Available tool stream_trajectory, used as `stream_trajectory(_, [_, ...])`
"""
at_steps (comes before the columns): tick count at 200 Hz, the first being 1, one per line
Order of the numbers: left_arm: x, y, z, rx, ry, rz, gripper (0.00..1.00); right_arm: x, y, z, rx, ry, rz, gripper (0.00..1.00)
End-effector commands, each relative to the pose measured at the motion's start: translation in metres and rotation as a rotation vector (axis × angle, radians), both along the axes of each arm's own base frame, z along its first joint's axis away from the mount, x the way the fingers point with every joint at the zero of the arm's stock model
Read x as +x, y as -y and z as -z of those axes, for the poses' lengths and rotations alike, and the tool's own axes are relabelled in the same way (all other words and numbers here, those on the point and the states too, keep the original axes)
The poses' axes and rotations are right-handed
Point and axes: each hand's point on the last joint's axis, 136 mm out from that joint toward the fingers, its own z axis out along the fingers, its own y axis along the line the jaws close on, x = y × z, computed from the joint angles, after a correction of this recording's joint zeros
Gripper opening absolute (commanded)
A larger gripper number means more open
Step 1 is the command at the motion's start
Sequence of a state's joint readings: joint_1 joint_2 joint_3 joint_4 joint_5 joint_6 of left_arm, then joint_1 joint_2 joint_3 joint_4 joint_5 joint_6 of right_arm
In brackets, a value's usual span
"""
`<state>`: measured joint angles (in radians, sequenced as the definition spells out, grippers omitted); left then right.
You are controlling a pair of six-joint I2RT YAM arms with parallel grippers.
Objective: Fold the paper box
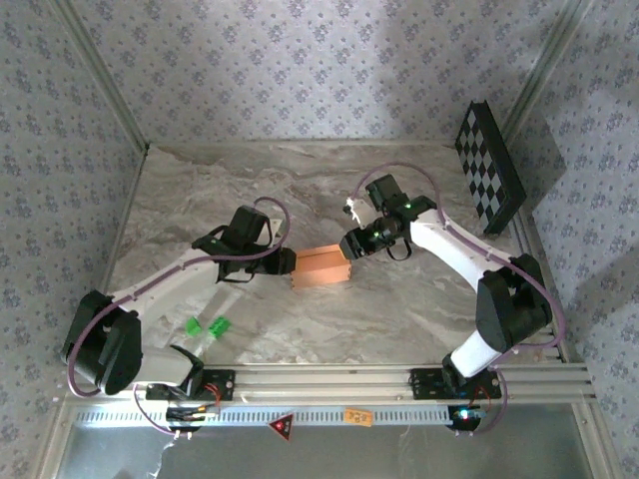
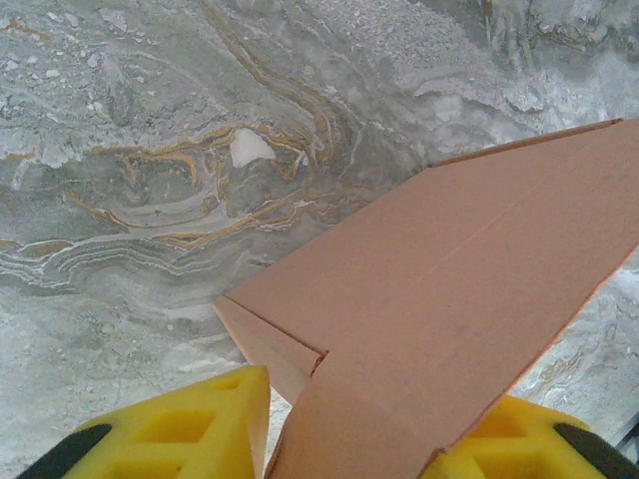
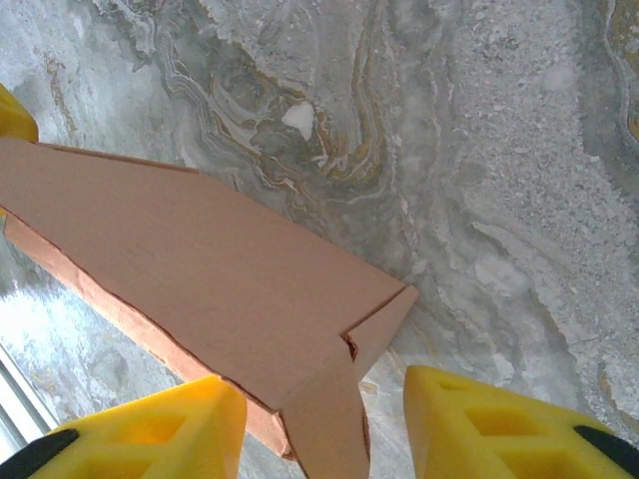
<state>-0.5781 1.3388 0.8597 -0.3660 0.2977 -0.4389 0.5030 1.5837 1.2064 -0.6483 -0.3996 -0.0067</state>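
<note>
Paper box (image 1: 320, 267), one end between left jaws, grip unclear, other end between spread right jaws

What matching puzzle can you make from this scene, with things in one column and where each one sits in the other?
Things:
1 paper box
2 green pieces
3 checkerboard panel
4 left claw

Places:
A leaning at the far right side of the table
B at the box's left end
C middle of the table
D near edge, beside the left arm's base

Pairs: 1-C; 2-D; 3-A; 4-B
</note>
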Motion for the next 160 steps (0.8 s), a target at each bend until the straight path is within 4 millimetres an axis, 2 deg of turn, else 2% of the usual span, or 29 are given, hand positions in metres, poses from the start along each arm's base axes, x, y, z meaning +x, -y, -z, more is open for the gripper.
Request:
stream_trajectory(1, [-0.005, -0.003, 0.002, 0.011, -0.005, -0.001, 0.35, -0.007, 0.002, 0.010, -0.021, -0.019, 0.003, 0.45])
stream_trajectory(61, [-0.008, -0.004, 0.010, 0.029, -0.020, 0.003, 0.27, -0.016, 0.007, 0.029, -0.102, -0.026, 0.001, 0.37])
stream_trajectory(118, [-0.012, -0.008, 0.014, 0.046, -0.029, 0.006, 0.22, -0.026, 0.004, 0.032, -0.112, -0.026, 0.008, 0.31])
stream_trajectory(146, [-0.015, -0.015, 0.009, 0.075, -0.015, 0.002, 0.23, -0.031, 0.001, 0.031, -0.097, -0.026, 0.034, 0.30])
stream_trajectory(160, [-0.016, -0.020, 0.000, 0.092, 0.008, 0.004, 0.31, -0.036, -0.001, 0.028, -0.090, -0.026, 0.041, 0.30])
